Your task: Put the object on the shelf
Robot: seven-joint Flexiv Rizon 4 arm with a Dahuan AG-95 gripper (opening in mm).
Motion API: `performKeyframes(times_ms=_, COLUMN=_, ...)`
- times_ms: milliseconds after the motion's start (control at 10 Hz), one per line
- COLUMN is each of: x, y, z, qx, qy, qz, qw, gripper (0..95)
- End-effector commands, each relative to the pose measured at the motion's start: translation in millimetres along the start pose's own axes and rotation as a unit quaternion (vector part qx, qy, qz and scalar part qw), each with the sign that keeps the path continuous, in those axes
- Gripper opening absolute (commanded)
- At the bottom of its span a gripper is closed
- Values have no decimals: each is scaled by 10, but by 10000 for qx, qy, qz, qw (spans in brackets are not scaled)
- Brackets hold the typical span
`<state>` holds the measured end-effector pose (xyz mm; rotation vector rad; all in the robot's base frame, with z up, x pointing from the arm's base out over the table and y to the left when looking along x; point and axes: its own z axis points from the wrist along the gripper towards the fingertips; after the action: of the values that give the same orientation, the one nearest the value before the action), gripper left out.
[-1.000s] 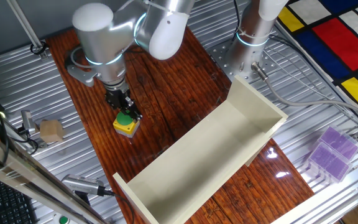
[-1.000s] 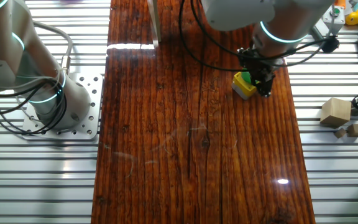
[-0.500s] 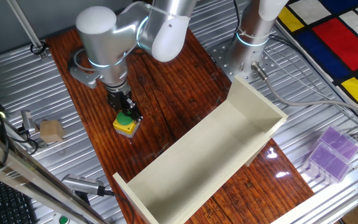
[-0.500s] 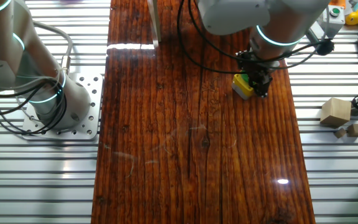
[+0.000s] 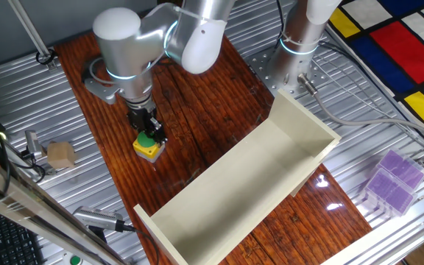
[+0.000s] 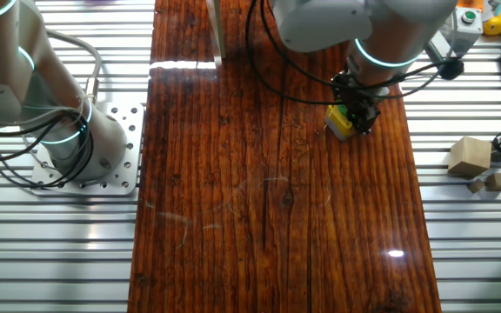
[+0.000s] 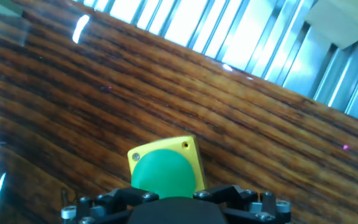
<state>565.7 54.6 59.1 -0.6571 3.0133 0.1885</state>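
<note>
The object, a small yellow box with a round green button (image 5: 148, 148), stands on the brown wooden table top (image 5: 197, 125) at the left. It also shows in the other fixed view (image 6: 339, 121) and low in the hand view (image 7: 164, 167). My gripper (image 5: 148, 132) is right over it, black fingers down around the green button; the jaws look open and the box rests on the table. The fingertips are hidden in the hand view. The shelf, a long cream-white trough (image 5: 234, 195), lies to the right, apart from the gripper.
A tan wooden cube (image 5: 60, 154) sits on the metal slats at the left, also seen in the other fixed view (image 6: 469, 156). Purple translucent boxes (image 5: 393, 180) stand at the far right. A second arm's base (image 5: 300, 40) is behind the shelf. Tools lie near the front left edge (image 5: 98, 218).
The arm has moved a little down, bringing the gripper from above the box to lower over it. The box has stayed in place.
</note>
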Motion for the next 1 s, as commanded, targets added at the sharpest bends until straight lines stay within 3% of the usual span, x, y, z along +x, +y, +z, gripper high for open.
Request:
performKeyframes(times_ms=100, x=-53, y=4, z=-220, qx=-25, qy=167, qz=-11, qw=9999, gripper=0)
performKeyframes(times_ms=300, x=-88, y=44, z=-540, qx=-50, qy=406, qz=46, qw=9992, gripper=0)
performKeyframes(times_ms=500, x=-77, y=182, z=-1024, qx=-67, qy=563, qz=224, qw=9981, gripper=0)
performKeyframes(times_ms=700, x=4, y=345, z=-1456, qx=-86, qy=582, qz=386, qw=9975, gripper=0)
performKeyframes(times_ms=1000, x=173, y=650, z=-1873, qx=-20, qy=709, qz=807, qw=9942, gripper=0)
